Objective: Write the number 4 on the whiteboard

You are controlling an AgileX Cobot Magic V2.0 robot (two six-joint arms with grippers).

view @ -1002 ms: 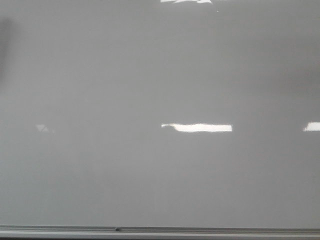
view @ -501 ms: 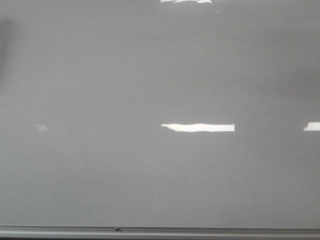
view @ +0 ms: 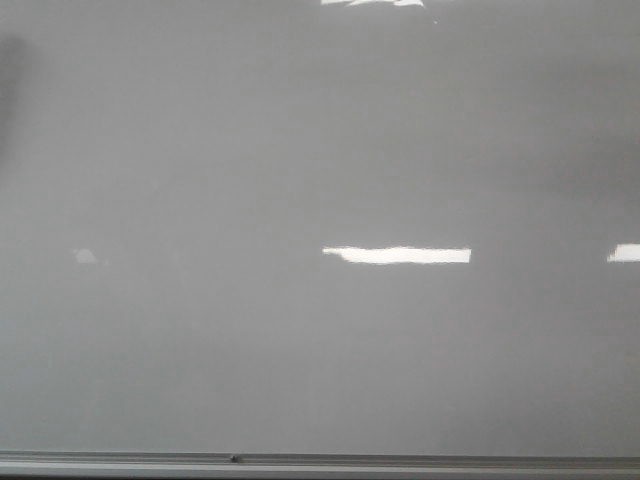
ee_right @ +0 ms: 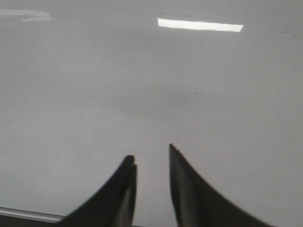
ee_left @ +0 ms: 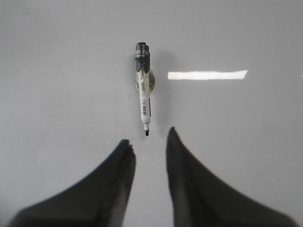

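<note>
The whiteboard [view: 300, 160] fills the front view, pale grey and glossy, and no number 4 shows on it in any view. In the left wrist view a marker [ee_left: 143, 87] with a white barrel and dark cap end lies on the whiteboard [ee_left: 57, 71], its black tip pointing toward my fingers. My left gripper [ee_left: 148, 142] is open just short of that tip, touching nothing. My right gripper [ee_right: 150, 152] is open over bare whiteboard [ee_right: 213, 94], with nothing between its fingers. Neither gripper appears in the front view.
A grey metal frame strip [view: 320, 463] runs along the board's near edge, and it also shows as a frame strip [ee_right: 28, 213] in the right wrist view. White glare patches [view: 398, 255] lie on the surface.
The glare patches shift very slightly; otherwise nothing has visibly changed in the front view.
</note>
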